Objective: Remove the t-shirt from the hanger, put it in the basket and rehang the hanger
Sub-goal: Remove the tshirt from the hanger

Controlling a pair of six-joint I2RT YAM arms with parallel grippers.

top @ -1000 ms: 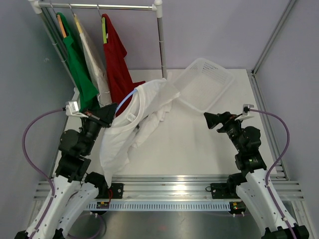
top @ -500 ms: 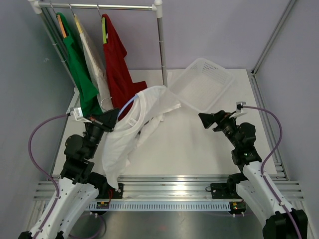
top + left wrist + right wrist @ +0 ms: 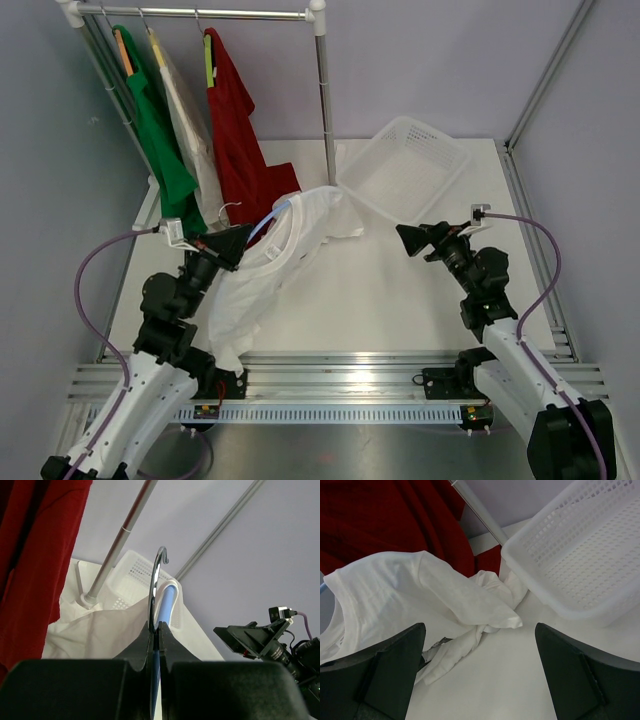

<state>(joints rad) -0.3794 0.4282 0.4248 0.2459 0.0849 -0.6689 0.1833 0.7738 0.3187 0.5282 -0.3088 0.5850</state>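
From above, the left gripper (image 3: 235, 245) is pinching shut on the blue hanger (image 3: 262, 214) and holding it tilted over the table (image 3: 380, 290). The white t-shirt (image 3: 300, 228) is draping from the hanger beside the white basket (image 3: 405, 170). In the left wrist view, the jaws are clamping the hanger just below its metal hook (image 3: 152, 585). In the right wrist view, the right gripper (image 3: 480, 630) is hovering wide open and empty, facing the t-shirt.
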